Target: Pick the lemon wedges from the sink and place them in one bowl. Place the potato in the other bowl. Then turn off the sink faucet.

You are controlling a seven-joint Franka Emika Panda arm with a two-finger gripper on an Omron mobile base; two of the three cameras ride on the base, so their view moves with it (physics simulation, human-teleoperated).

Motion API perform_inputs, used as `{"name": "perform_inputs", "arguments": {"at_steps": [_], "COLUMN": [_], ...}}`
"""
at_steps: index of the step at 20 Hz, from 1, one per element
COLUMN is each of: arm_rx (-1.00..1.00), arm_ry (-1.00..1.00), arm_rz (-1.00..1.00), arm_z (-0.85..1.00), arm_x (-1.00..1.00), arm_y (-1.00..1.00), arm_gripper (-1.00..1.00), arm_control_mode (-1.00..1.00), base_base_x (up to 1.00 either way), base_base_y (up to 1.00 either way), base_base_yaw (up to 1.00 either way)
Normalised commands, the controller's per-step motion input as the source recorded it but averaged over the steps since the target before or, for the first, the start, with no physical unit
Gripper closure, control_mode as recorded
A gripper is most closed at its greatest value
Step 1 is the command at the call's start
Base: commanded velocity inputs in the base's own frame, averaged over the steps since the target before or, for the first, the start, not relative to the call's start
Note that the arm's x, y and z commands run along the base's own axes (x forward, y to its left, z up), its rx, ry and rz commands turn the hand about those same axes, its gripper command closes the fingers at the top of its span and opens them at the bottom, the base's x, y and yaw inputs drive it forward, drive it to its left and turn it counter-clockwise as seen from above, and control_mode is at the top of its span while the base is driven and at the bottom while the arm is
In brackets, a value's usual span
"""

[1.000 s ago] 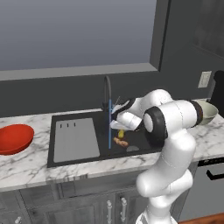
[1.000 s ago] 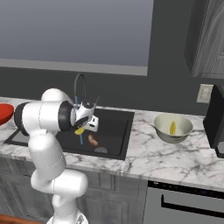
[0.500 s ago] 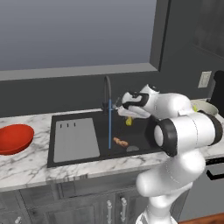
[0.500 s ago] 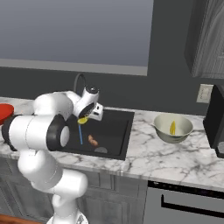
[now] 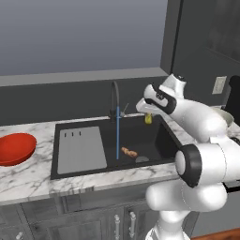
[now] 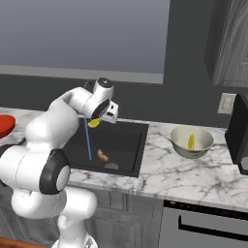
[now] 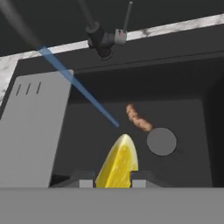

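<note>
My gripper (image 5: 148, 115) is shut on a yellow lemon wedge (image 5: 148, 119), held in the air over the right side of the black sink (image 5: 157, 140). The hand view looks down past the held lemon wedge (image 7: 117, 164) at the orange-brown potato (image 7: 138, 118) lying on the basin floor beside the round drain (image 7: 161, 141). A second lemon wedge (image 6: 191, 141) lies in the grey-beige bowl (image 6: 177, 134) on the counter to the right. The red bowl (image 5: 18, 149) stands on the left counter. Water (image 5: 117, 133) runs from the dark faucet (image 5: 115, 99).
A flat grey drainboard (image 5: 82, 149) covers the left part of the basin. A dark appliance (image 6: 238, 140) stands on the counter right of the grey-beige bowl. The back wall rises close behind the faucet.
My gripper has risen out of the basin with the lemon wedge in it and swung a little to the right. The potato and both bowls stayed put.
</note>
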Motion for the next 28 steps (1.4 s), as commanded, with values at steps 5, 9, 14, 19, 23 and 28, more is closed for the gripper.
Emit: {"name": "perform_inputs", "arguments": {"at_steps": [5,9,14,19,23,28], "arm_rx": [-0.01,-0.08,-0.17,-0.16,-0.1,-0.07], "arm_ry": [0.0,0.03,0.17,0.13,0.01,-0.02], "arm_rz": [0.0,0.0,-0.02,0.0,0.0,0.0], "arm_z": [0.72,0.49,0.26,0.08,0.05,0.0], "arm_x": [-0.47,-0.32,-0.11,0.0,0.0,-0.01], "arm_y": [-0.2,-0.18,-0.04,-0.15,-0.31,-0.46], "arm_gripper": [1.0,1.0,1.0,1.0,1.0,1.0], "arm_control_mode": [-1.0,-1.0,-1.0,-1.0,-1.0,-1.0], "base_base_x": [0.0,0.0,0.0,0.0,0.0,0.0], "base_base_y": [0.0,0.0,0.0,0.0,0.0,0.0], "base_base_yaw": [0.0,0.0,0.0,0.0,0.0,0.0]}}
